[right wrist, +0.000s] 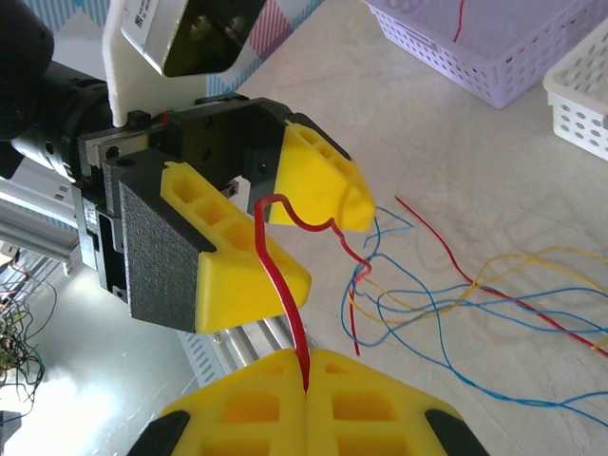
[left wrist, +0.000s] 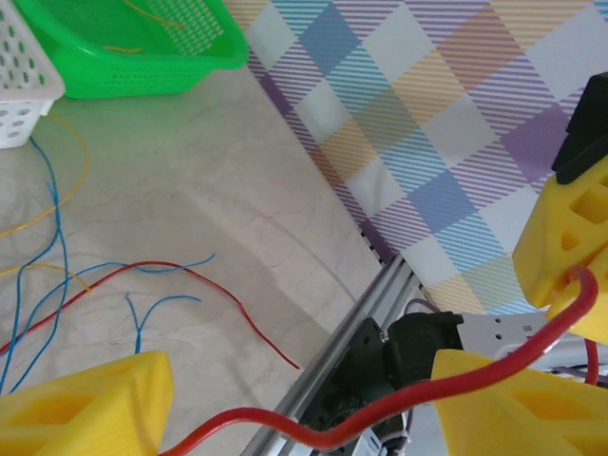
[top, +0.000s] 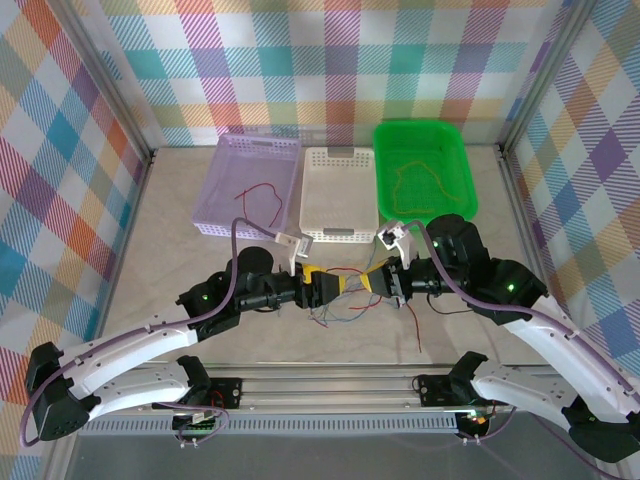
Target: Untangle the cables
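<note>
Nearest, the two arm bases sit on the metal rail (top: 330, 385) at the near edge of the table (top: 180, 230). Just beyond the rail, near the middle, the two pincers meet tip to tip.

The right pincer (right wrist: 306, 378) has its yellow fingers pressed together on a red cable (right wrist: 285, 294), which rises out of the seam between them. The cable then curves into the gap of the left pincer (top: 325, 288), whose yellow fingers (left wrist: 90, 404) stand wide apart. The cable passes between them unclamped, sagging in a loop across the gap in the left wrist view.

On the table under and just near of the pincers lies the loose tangle of cables (top: 338, 315). Thin blue strands (right wrist: 456, 309) cross yellow-orange ones (right wrist: 532, 261) in loose curves. Another red strand (right wrist: 475, 285) runs through them, and one red end trails toward the near right.

Along the far side of the table three baskets stand side by side:
- The purple basket (top: 225, 195), on the left, has a red wire (top: 262, 195) curled in it.
- The white basket (top: 338, 215), in the middle, touches its neighbours.
- The green basket (top: 462, 175), on the right, holds a looped yellow-orange wire (top: 412, 185).
</note>
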